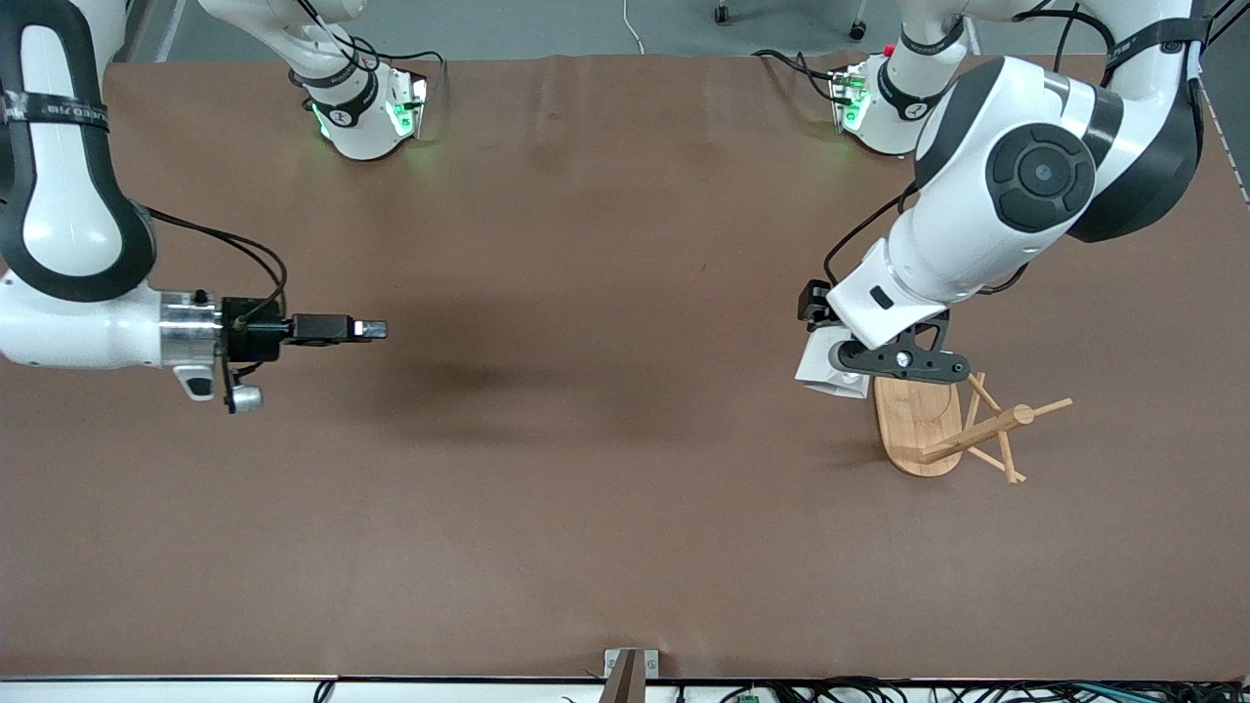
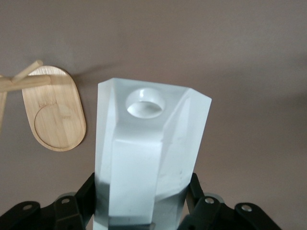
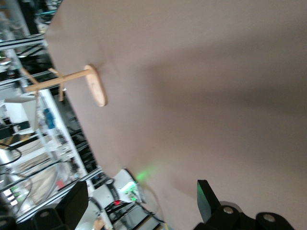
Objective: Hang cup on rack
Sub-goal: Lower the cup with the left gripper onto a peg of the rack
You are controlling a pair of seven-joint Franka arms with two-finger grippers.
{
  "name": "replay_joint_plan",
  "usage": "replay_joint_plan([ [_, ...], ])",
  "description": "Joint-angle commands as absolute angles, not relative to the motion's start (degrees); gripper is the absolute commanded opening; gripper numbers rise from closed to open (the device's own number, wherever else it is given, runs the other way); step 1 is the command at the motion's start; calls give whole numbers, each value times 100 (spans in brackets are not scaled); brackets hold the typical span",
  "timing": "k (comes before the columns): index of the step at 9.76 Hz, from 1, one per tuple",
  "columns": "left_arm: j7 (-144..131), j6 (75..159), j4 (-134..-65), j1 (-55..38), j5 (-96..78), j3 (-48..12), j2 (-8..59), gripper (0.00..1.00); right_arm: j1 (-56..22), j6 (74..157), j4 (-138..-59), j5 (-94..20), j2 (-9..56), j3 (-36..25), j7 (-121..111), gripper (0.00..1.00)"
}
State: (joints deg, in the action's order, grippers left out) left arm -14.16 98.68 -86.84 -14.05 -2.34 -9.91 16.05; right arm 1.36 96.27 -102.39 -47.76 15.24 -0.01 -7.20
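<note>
My left gripper (image 1: 848, 363) is shut on the white faceted cup (image 1: 828, 373) and holds it in the air just beside the bamboo rack (image 1: 918, 422), over the table at the edge of the rack's oval base. In the left wrist view the cup (image 2: 148, 153) fills the middle between the dark fingers (image 2: 76, 206), its blocky handle with the round hole facing the camera. The rack's base (image 2: 55, 115) and a peg lie to one side. My right gripper (image 1: 371, 329) is open and empty, moving over the table toward the right arm's end. The right wrist view shows the rack (image 3: 72, 79) far off.
Both robot bases with green lights (image 1: 376, 117) stand at the table's edge farthest from the front camera. The brown table (image 1: 605, 469) is bare between the two grippers. A small metal bracket (image 1: 630, 669) sits at the table's near edge.
</note>
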Motion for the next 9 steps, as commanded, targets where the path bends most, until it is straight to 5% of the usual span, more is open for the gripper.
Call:
replay_joint_plan([
  [1, -462, 10589, -10297, -1345, -360, -652, 819, 3, 176, 9658, -9906, -3313, 1267, 88, -203, 100],
  [5, 401, 10942, -11214, -1065, -395, -527, 378, 3, 211, 9625, -9730, -525, 590, 193, 211, 100],
  [9, 1255, 11302, -11391, -888, -396, -290, 448, 3, 833, 8984, -9704, 281, -385, 404, 132, 100],
])
